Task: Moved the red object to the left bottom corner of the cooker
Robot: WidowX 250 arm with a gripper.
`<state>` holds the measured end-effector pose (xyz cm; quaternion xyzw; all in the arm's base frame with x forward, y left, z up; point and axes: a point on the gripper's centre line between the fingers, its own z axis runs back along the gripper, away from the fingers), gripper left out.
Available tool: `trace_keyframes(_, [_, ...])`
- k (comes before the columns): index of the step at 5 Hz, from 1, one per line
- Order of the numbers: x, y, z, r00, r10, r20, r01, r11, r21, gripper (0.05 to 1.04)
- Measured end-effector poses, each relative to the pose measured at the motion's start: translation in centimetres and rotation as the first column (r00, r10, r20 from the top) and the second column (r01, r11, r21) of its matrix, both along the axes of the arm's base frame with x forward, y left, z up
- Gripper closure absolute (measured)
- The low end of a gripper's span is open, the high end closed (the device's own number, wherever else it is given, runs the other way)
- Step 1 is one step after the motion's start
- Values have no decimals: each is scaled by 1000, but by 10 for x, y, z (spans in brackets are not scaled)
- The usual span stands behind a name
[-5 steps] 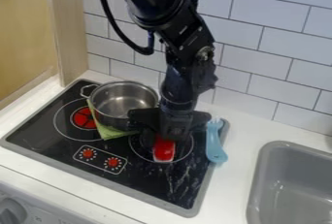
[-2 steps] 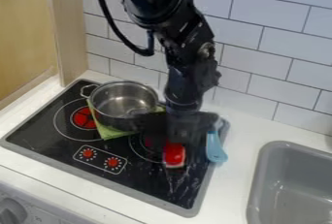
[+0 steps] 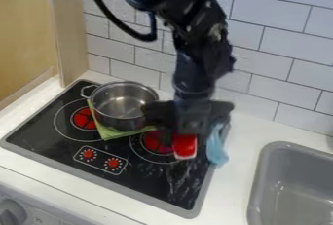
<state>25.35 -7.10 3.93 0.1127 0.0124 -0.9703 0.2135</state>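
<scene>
A black pincer holds the red object, closed to about its width, over the three o'clock side of the black cooker, with clock readings taken from the cooker's middle and twelve toward the tiled wall. The object hangs upright below the pincer, just beside the blue utensil; whether its base touches the glass cannot be told. The goal, the left bottom corner, lies at nine o'clock, well apart, so most of the carry appears to remain.

The steel pot stands on a green cloth near twelve, close to the pincer's broad side, and a straight run could clip its rim. A lift first, then a shallow arc bending toward six o'clock and over the control dials, would likely pass clear. Grip should stay firm and level throughout. At the corner, a slow, vertical descent inside the grey edging, with release only once the base sits flat, should keep the object from tipping or sliding off.
</scene>
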Motion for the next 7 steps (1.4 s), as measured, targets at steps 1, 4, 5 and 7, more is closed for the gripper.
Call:
trace_keyframes(1, [-1, 6, 20, 998, 16, 61, -16, 1000, 5, 549])
trace_keyframes(4, [0, 79, 73, 946, 245, 213, -259, 965, 38, 550])
trace_keyframes(5, [-8, 114, 69, 919, 341, 199, -360, 931, 65, 549])
trace_keyframes(7, [-29, 158, 40, 868, 480, 124, -494, 860, 129, 549])
